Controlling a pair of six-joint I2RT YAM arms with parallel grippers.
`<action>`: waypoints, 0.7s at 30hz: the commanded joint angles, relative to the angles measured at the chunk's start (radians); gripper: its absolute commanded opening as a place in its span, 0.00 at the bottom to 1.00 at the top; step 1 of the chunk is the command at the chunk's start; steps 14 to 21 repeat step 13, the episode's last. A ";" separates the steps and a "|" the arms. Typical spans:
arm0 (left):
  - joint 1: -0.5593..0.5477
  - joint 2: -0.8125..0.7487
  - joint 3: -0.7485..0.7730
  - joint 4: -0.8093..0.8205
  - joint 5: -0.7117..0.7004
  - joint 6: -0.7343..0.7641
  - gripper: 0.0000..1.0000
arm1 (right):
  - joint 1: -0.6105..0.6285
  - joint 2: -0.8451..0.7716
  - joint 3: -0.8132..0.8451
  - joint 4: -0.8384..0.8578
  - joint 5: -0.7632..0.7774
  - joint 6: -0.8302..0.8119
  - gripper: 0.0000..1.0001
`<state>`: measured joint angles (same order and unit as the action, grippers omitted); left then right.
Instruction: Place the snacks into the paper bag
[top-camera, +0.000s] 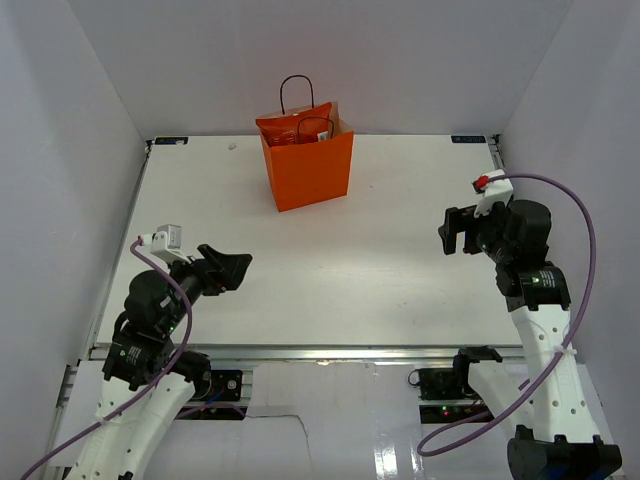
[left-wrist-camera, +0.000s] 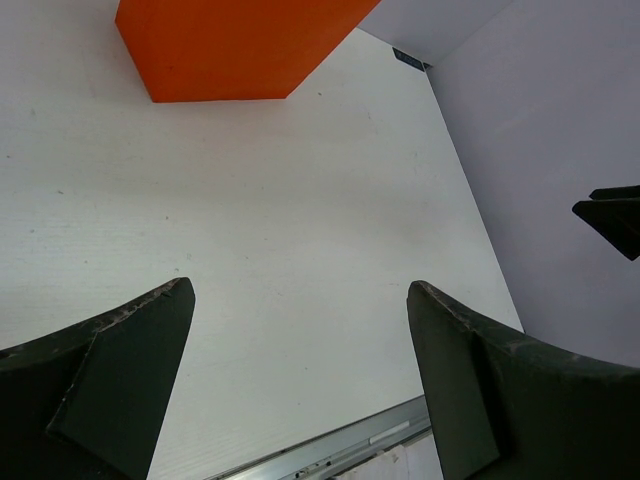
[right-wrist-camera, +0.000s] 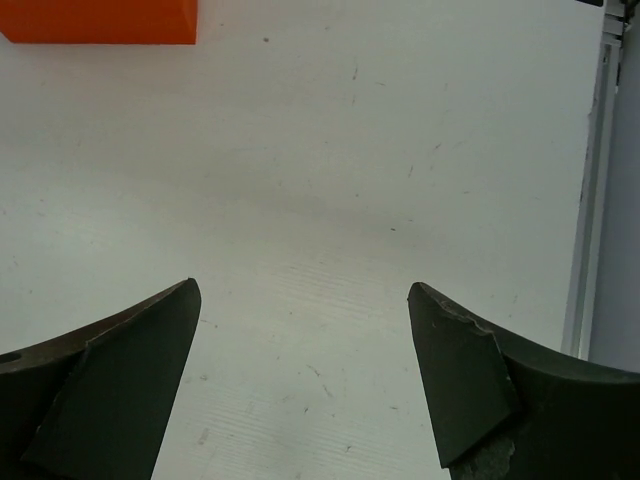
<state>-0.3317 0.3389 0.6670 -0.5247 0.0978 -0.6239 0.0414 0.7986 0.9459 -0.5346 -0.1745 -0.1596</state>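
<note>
The orange paper bag (top-camera: 308, 168) stands upright at the back middle of the table, with black loop handles. The red chip bag (top-camera: 296, 126) sticks out of its top. The small candy packets are out of view. The bag's lower wall shows in the left wrist view (left-wrist-camera: 235, 45) and its corner in the right wrist view (right-wrist-camera: 100, 20). My left gripper (top-camera: 238, 268) is open and empty over the near left of the table (left-wrist-camera: 300, 290). My right gripper (top-camera: 456, 231) is open and empty at the right side (right-wrist-camera: 300, 290).
White walls enclose the table on the left, back and right. A metal rail (top-camera: 300, 353) runs along the near edge and another along the right edge (right-wrist-camera: 590, 200). The right gripper's fingers (left-wrist-camera: 612, 215) show at the right in the left wrist view.
</note>
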 joint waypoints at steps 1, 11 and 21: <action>-0.003 0.015 0.039 -0.009 0.019 0.021 0.98 | 0.002 -0.013 0.002 0.002 0.111 0.048 0.90; -0.003 0.022 0.046 -0.009 0.022 0.027 0.98 | 0.002 -0.001 0.033 0.038 0.170 0.120 0.90; -0.003 0.019 0.045 -0.009 0.019 0.027 0.98 | 0.002 0.002 0.028 0.044 0.159 0.101 0.90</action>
